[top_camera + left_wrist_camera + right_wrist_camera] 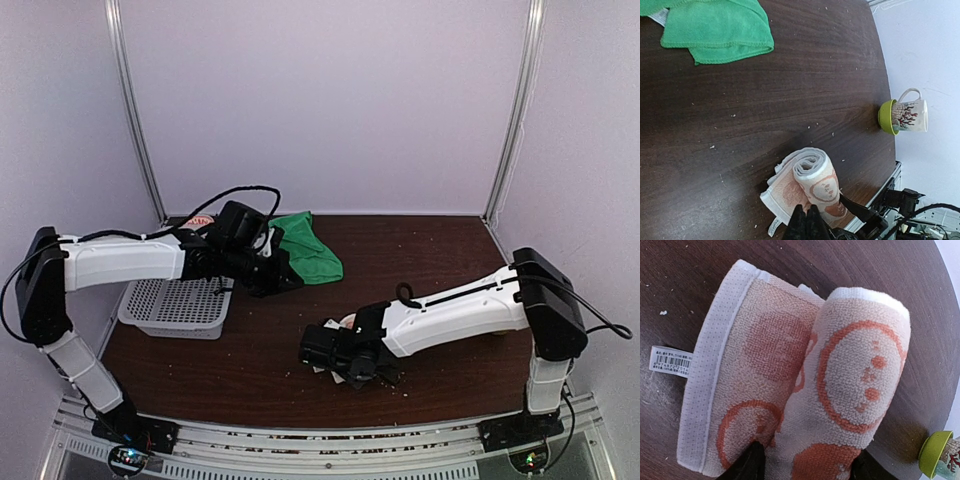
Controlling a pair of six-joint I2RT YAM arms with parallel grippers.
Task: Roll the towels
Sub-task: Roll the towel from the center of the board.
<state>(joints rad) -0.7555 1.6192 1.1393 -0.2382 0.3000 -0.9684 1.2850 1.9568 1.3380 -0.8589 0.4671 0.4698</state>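
Note:
The pinkish-beige towel (pixel 855 365) with orange figures lies at the front middle of the table, partly rolled, with a flat tail to the roll's left. It also shows in the left wrist view (pixel 815 185) and, mostly hidden under the arm, in the top view (pixel 346 321). My right gripper (pixel 807 467) (pixel 345 365) has its fingers on either side of the roll, clamped on it. The green towel (pixel 310 255) (pixel 715 25) lies bunched at the back of the table. My left gripper (pixel 280 278) (pixel 807 222) is shut and empty, just beside the green towel.
A white perforated basket (pixel 175 305) stands at the left under the left arm. A mug stands upright in a green bowl near the right edge. The table (pixel 440 250) is dark wood with crumbs. White walls enclose it.

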